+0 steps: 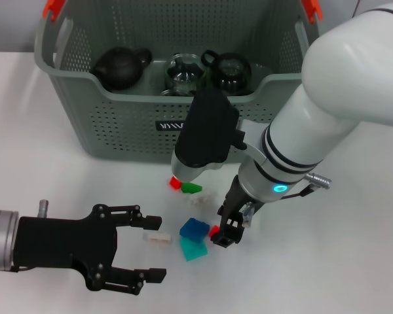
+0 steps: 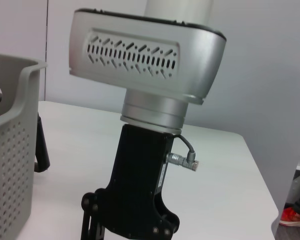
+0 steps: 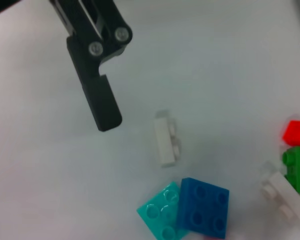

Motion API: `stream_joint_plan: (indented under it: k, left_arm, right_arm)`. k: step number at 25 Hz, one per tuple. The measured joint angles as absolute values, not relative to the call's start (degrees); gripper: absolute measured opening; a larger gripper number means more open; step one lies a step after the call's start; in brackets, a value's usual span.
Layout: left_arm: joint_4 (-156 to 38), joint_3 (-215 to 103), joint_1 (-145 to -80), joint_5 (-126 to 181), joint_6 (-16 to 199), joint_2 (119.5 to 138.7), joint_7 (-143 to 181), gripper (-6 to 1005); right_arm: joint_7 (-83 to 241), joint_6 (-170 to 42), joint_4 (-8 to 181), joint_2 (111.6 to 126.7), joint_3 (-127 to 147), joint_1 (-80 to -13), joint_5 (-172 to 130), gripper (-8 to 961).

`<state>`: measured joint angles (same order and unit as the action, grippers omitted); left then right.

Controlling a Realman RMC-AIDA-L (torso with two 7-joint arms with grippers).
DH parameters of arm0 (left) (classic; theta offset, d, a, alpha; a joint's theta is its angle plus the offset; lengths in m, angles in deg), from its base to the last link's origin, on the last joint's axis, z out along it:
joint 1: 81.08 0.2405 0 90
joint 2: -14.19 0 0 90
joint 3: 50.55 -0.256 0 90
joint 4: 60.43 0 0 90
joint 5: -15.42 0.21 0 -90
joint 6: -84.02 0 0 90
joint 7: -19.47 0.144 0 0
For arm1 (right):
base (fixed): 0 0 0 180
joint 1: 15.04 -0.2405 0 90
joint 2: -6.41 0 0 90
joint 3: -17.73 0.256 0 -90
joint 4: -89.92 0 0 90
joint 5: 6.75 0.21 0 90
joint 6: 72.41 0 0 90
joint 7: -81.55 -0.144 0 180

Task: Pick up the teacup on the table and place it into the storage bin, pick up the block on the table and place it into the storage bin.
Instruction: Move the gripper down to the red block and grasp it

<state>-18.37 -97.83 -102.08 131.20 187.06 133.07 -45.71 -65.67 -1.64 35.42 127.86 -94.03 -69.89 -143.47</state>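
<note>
The grey-green storage bin [image 1: 118,124] stands at the back of the table. Inside it are a dark teapot [image 1: 121,65], a glass cup [image 1: 183,73] and a dark teacup [image 1: 230,69]. Several blocks lie in front of the bin: blue [image 1: 194,227], teal [image 1: 194,249], green [image 1: 191,188], red [image 1: 174,184] and two small white ones [image 1: 158,239]. My right gripper [image 1: 226,231] is down at the table, its black tips touching a small red block [image 1: 214,231]. To the left, my left gripper [image 1: 154,248] hovers open and holds nothing.
A white block [image 1: 200,200] lies beside the green one. The right wrist view shows one left finger [image 3: 97,95] near the other white block [image 3: 166,142]. The left wrist view shows the bin wall [image 2: 10,150] and the right arm's wrist [image 2: 140,190].
</note>
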Motion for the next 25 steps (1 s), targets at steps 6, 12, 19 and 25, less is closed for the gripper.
stream_joint_plan:
  k: [6, 12, 19, 25]
  left_arm:
    - [-18.33, -97.83, -102.09, 131.26, 187.22, 133.09, -45.61, 813]
    - [-18.33, -97.83, -102.16, 131.26, 187.46, 133.1, -45.58, 813]
    - [-18.55, -97.83, -102.17, 131.26, 187.48, 133.1, -45.57, 813]
    - [-18.63, -97.83, -102.17, 131.18, 187.61, 133.1, -45.57, 813]
  right_arm:
    - [-65.67, -3.67, 37.09, 127.96, -94.86, -70.12, -141.99, 558]
    - [-65.67, -4.45, 37.67, 127.96, -95.42, -70.07, -141.53, 508]
    - [-65.67, -4.71, 38.44, 127.96, -95.86, -70.12, -141.53, 504]
    - [-65.67, -5.75, 38.53, 127.96, -97.41, -70.14, -141.42, 455]
